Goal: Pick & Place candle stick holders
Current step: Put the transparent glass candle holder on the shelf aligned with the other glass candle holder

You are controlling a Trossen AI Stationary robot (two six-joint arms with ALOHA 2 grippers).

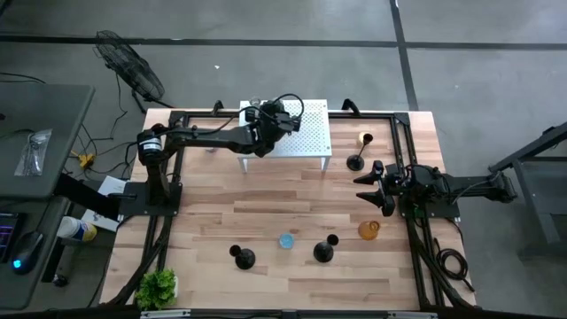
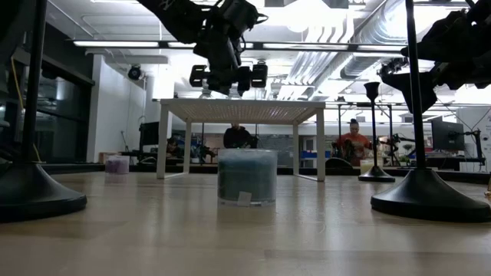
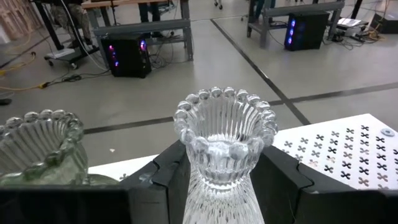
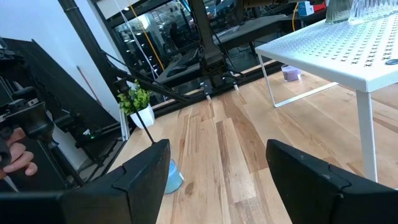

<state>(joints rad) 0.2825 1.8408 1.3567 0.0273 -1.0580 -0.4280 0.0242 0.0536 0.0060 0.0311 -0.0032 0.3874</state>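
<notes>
From above: left gripper [image 1: 259,113] at twelve o'clock, over the white stand [image 1: 310,133]. Right gripper [image 1: 363,188] waiting at three o'clock.

Low down: blue cup [image 2: 246,178] in the middle of the table.

Left wrist: clear glass cup [image 3: 224,143] right inside the gripper, on the stand, beside a greenish cup [image 3: 37,149]. Cannot tell if squeezed or let go. Probably hard, slippery, easy to break. Best held gently at the ribbed waist, under the bumpy rim.

Right wrist: wide open, holding nothing.
</notes>
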